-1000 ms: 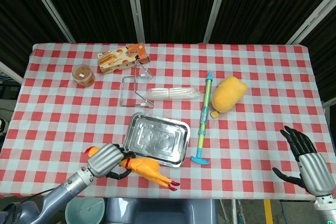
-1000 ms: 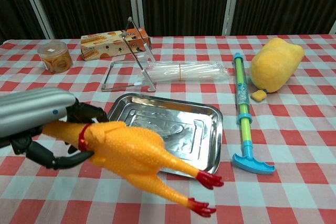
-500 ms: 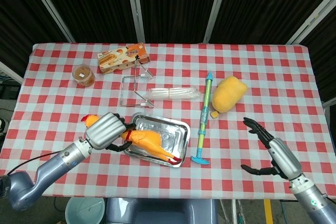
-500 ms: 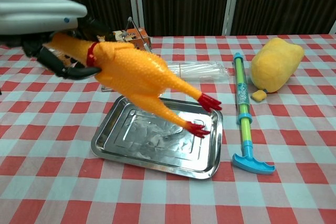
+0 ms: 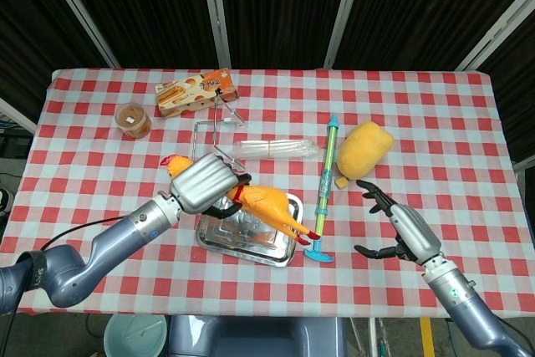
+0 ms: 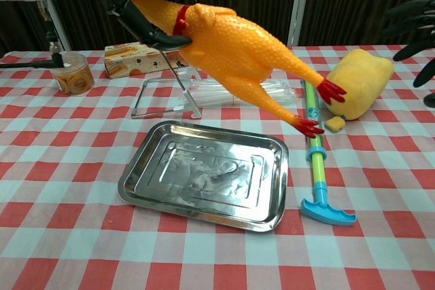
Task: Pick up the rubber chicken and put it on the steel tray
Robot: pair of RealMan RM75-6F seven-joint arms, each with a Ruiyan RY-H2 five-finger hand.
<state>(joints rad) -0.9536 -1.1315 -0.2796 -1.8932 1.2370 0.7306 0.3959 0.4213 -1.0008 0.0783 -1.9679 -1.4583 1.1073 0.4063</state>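
- Done: rubber chicken (image 6: 231, 42) lifted, gripped near the neck by left robot hand (image 5: 206, 186), hanging above steel tray (image 6: 146, 157).
- Left: lowering and releasing onto tray.
- Right robot hand (image 5: 397, 225) spread, holding nothing.

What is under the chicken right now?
The chicken, held in the air by the left hand, hangs over the tray. The tray holds nothing; no part is hidden in the chest view.
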